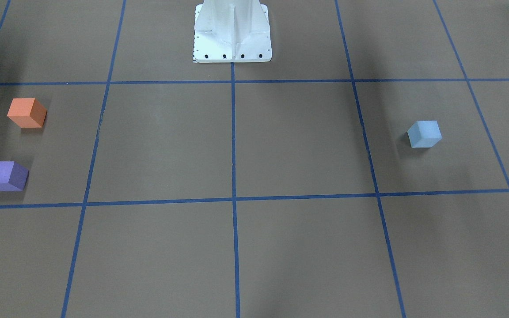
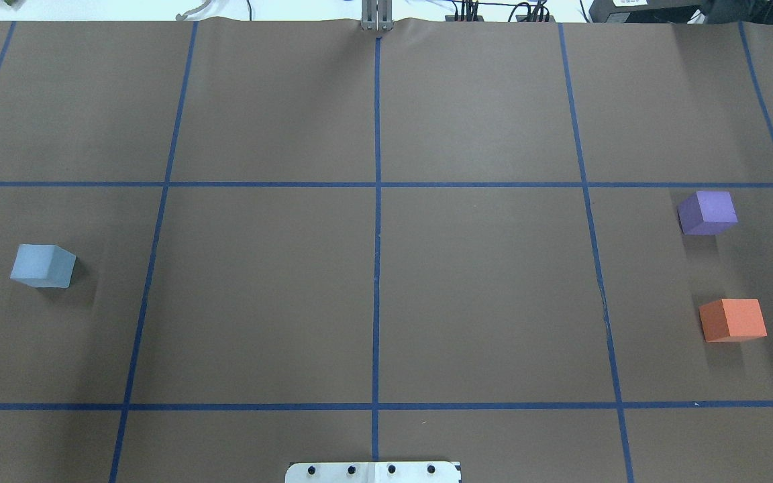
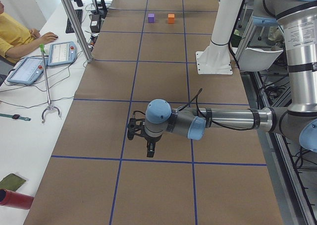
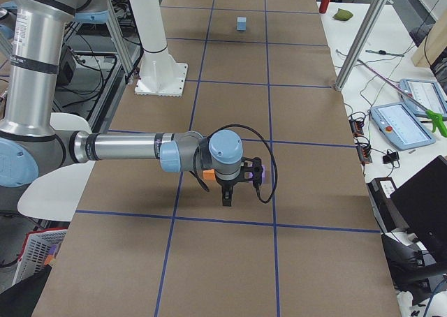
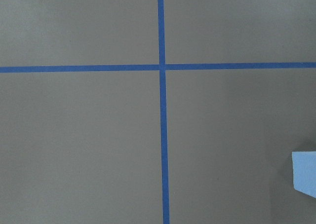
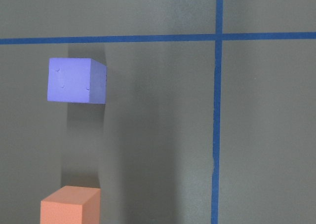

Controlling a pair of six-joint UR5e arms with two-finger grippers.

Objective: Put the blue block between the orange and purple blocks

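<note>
The light blue block [image 2: 42, 265] sits alone on the table's left side; it also shows in the front view [image 1: 424, 134] and at the right edge of the left wrist view [image 5: 304, 172]. The purple block [image 2: 707, 212] and the orange block [image 2: 732, 320] sit apart on the right side, with a bare gap between them, as the right wrist view shows for purple [image 6: 76, 80] and orange [image 6: 69, 205]. My left gripper [image 3: 148, 148] hovers over the blue block's area. My right gripper [image 4: 227, 195] hovers above the orange and purple blocks. Both are open.
Brown paper with a blue tape grid [image 2: 377, 268] covers the table. The robot's white base [image 1: 232, 33] stands at the robot's side of the table, in the middle. An operator [image 3: 15, 31] sits with tablets at a side desk. A metal post [image 4: 356, 45] stands at the far edge.
</note>
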